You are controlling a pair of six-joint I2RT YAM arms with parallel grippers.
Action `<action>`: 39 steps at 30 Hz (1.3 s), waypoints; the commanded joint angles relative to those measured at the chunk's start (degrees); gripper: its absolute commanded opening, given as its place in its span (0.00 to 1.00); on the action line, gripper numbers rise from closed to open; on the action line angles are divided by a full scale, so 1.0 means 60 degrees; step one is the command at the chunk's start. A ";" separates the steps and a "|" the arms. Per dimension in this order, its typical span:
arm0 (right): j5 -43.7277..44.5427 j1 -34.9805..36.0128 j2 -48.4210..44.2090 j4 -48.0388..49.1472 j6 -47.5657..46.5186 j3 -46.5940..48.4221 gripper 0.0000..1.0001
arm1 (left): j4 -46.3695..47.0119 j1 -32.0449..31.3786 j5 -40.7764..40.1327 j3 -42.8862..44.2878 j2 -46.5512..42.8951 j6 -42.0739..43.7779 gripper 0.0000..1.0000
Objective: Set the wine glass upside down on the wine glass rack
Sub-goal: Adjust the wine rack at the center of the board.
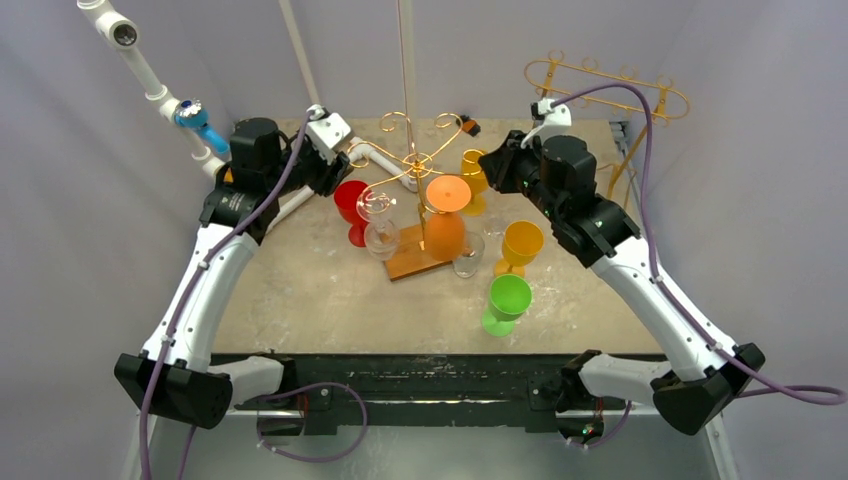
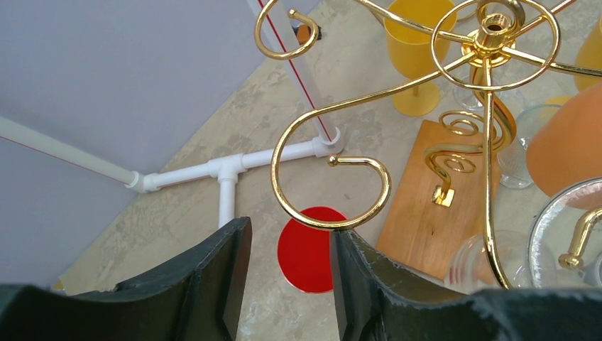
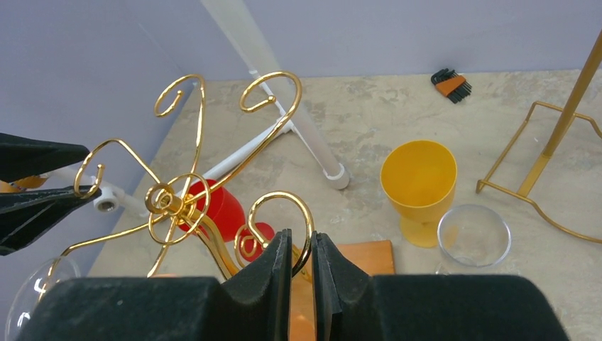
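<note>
Counted eight glasses in the top view. Found two hung upside down on the gold rack at the centre: the hanging clear glass on a left-hand arm, foot up in a curl, and an orange glass just right of it. Found six more on the table: a red glass left of the rack, a standing clear glass right of the wooden base, a far yellow glass behind the rack, a near yellow glass right of centre, a second clear glass between the two yellow ones, and a green glass (lowest in the frame).

Saw the left gripper with jaws moderately parted and gripping nothing, one gold curl just ahead of its fingertips. Saw the right gripper with jaws narrow and another curl of the rack running between them; could not tell whether pinched.

Noted a second rack at the right edge of the right wrist view, and one set of hex keys at its upper right.
</note>
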 commanded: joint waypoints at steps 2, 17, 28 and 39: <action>-0.0776 0.0606 -0.0162 -0.0245 0.0311 -0.0163 0.13 | 0.0597 -0.0024 0.0076 0.0468 0.0136 -0.0017 0.47; -0.0356 0.1467 -0.0748 -0.0239 0.0841 -0.1403 0.12 | 0.0804 -0.0068 0.0199 0.0685 0.0515 -0.0011 0.44; 0.0413 0.2743 -0.1364 -0.0430 0.1549 -0.2091 0.10 | 0.0821 -0.0141 0.0243 0.0783 0.0701 0.0018 0.42; 0.1474 0.3757 -0.2022 -0.0771 0.2224 -0.2720 0.09 | 0.0788 -0.0256 0.0592 0.0962 0.0903 -0.0039 0.41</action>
